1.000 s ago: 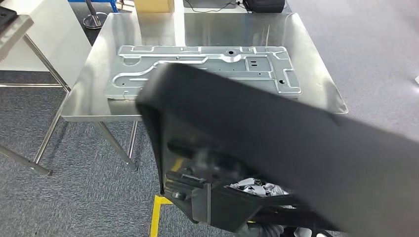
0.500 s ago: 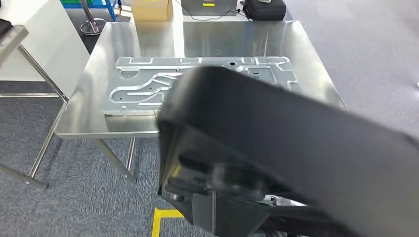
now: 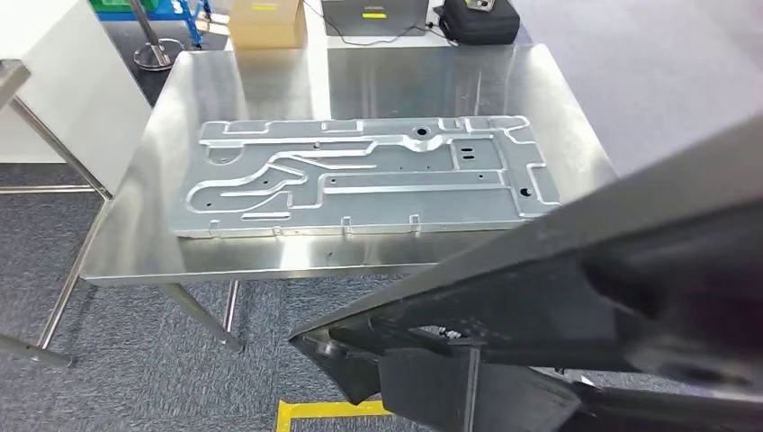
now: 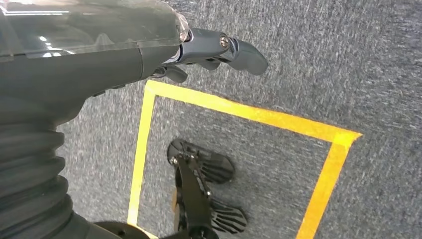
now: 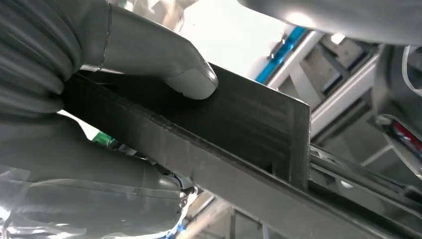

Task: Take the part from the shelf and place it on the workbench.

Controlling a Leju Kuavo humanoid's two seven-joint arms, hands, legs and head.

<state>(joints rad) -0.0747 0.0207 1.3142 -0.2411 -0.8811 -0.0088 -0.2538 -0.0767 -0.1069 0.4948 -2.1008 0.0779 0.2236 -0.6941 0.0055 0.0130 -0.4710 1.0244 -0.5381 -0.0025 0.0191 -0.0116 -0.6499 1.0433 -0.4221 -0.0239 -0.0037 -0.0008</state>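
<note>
A large black part (image 3: 585, 297) fills the lower right of the head view, tilted edge-on and held in front of the steel workbench (image 3: 252, 90). My right hand (image 5: 74, 124) grips the part (image 5: 239, 134), with the thumb (image 5: 164, 64) pressed on its flat face and the fingers underneath. A stamped grey metal plate (image 3: 360, 180) lies flat in the middle of the workbench. My left hand (image 4: 209, 50) hangs over the carpet, fingers stretched out and holding nothing.
A cardboard box (image 3: 265, 22), a dark case (image 3: 373, 13) and a black bag (image 3: 477, 18) sit on a white surface beyond the bench's far edge. A white panel (image 3: 45, 81) and another table's legs stand at the left. Yellow tape (image 4: 239, 112) marks the carpet.
The whole view has shifted as the camera moved nearer the bench. The black part has swung down and to the right, uncovering the metal plate.
</note>
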